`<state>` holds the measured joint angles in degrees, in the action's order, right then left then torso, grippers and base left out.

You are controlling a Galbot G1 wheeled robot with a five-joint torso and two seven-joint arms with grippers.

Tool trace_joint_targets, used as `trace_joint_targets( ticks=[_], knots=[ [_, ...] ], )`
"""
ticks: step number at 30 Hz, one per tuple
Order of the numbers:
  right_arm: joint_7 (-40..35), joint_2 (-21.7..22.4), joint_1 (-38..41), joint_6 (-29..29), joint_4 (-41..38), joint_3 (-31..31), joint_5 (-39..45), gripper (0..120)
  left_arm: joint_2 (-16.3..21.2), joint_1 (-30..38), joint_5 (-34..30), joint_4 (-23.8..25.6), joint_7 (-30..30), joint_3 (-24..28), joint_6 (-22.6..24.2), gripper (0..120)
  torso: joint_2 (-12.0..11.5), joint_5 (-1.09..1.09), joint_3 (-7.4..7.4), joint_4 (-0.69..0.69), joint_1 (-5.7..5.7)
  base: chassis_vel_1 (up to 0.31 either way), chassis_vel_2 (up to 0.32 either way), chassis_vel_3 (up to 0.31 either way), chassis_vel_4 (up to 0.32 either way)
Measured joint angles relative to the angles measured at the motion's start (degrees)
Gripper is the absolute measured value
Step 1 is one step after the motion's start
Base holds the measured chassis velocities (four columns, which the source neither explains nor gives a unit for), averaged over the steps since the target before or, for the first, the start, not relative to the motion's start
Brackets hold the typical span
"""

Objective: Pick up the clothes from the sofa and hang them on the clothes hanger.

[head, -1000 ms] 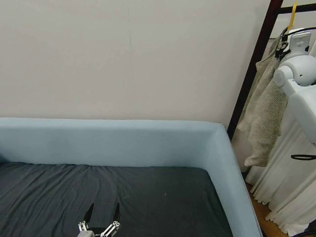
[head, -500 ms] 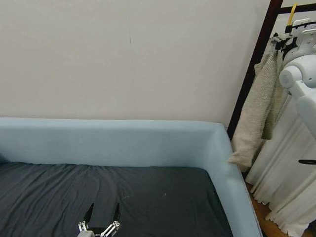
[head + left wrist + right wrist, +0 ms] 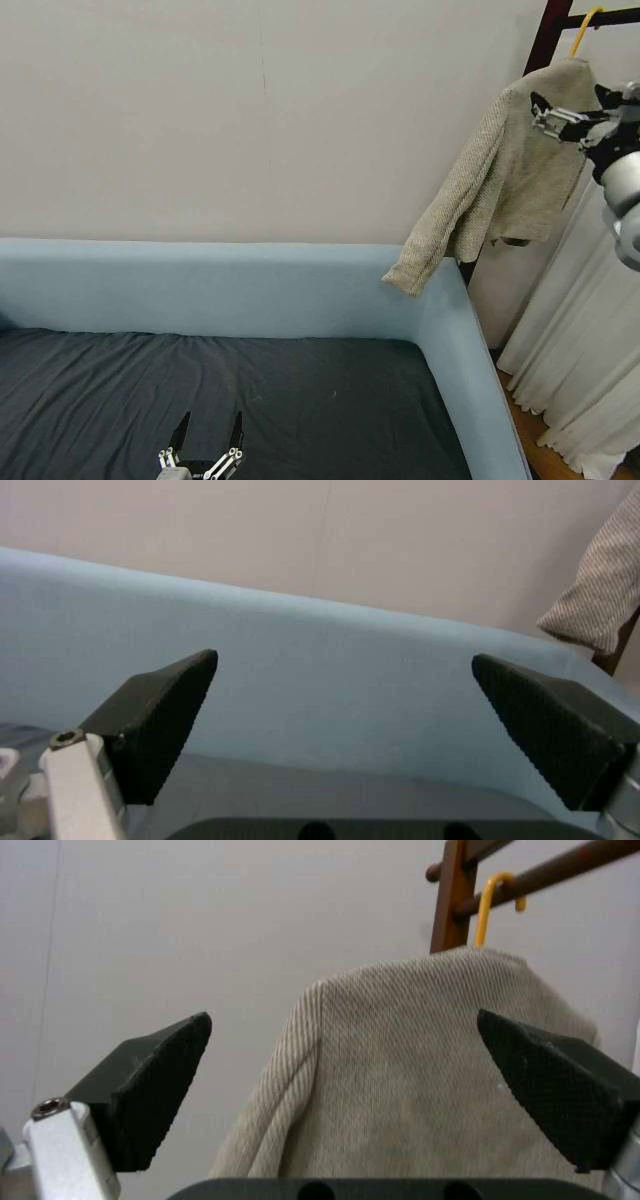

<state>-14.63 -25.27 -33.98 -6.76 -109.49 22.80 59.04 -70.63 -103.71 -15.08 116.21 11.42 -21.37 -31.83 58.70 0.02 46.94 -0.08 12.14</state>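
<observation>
Pale wall behind, light-blue sofa (image 3: 300, 290) below, and the beige sweater (image 3: 520, 170) is hanging on a yellow hanger (image 3: 580, 25) hooked over the dark wooden rack (image 3: 545, 35) at far right, one sleeve dangling by the sofa's back corner. Right gripper (image 3: 545, 113) is hovering in front of the sweater, jaws spread wide, gripping nothing. Left gripper (image 3: 211, 420) is sitting low over the dark seat cushion (image 3: 330, 400), jaws open too.

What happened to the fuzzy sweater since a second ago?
The beige sweater swung left, its sleeve now over a corner of the sofa, and it hangs from the yellow hanger on the rack. The right gripper now stands open in front of it. The left gripper stayed open, low over the sofa.
</observation>
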Motion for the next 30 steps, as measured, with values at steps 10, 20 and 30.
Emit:
trace_joint_targets(
  ticks=[10, 20, 30],
  knots=[
    [5.64, -12.46, -41.82, 7.29, -7.94, 24.23, -9.01, 100, 0.0, 0.0, 0.01, 0.0, 0.01, -0.02, 0.0, 100, 0.0, -0.02, -0.01, 0.02, -0.01, 0.0, 0.0, 0.0, 0.0],
    [10.67, -32.63, -65.78, 17.03, -11.45, 30.98, -25.79, 100, 0.0, 0.0, 0.01, 0.0, -0.01, 0.01, 0.0, 100, 0.01, -0.03, -0.01, -0.01, -0.01, 0.0, 0.0, 0.0, 0.0],
    [13.41, -43.07, -72.6, 25.15, -9.92, 27.75, -35.57, 100, 0.0, 0.0, 0.01, 0.0, 0.0, 0.0, 0.0, 100, 0.01, -0.03, 0.0, 0.0, 0.0, 0.0, 0.0, 0.0, 0.0]
  ],
)
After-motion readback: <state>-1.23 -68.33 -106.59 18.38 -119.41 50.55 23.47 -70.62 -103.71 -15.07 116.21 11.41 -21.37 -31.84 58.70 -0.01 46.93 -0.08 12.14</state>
